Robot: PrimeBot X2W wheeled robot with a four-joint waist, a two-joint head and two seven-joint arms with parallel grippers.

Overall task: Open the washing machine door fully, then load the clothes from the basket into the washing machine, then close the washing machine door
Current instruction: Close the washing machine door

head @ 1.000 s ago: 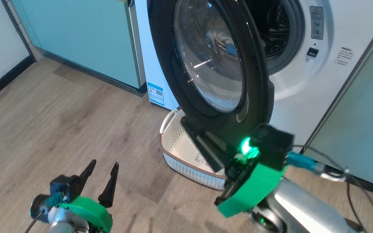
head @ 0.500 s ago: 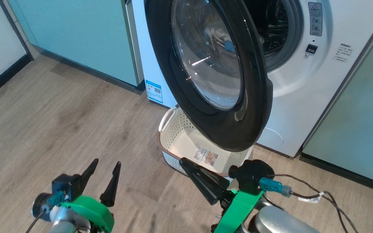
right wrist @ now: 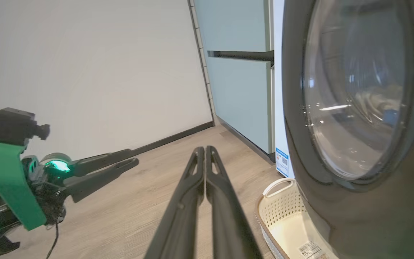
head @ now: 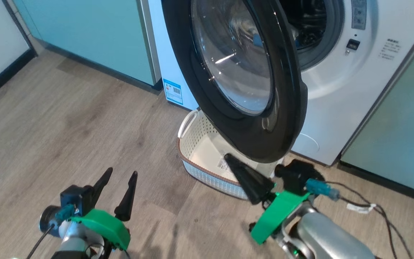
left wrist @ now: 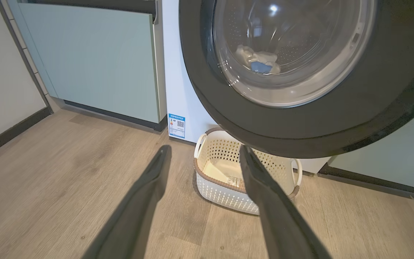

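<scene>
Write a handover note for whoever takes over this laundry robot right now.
Left gripper: open, empty, over the wooden floor.
Right gripper: shut, empty, tip near the lower edge of the large round glossy black washing machine door, which stands open.
Pale yellow clothes with a blue piece: inside the white washing machine, seen through the door glass.
Small cream perforated plastic basket: empty, on the floor under the door.
Done: door opened, clothes loaded. Left: close the door.
</scene>
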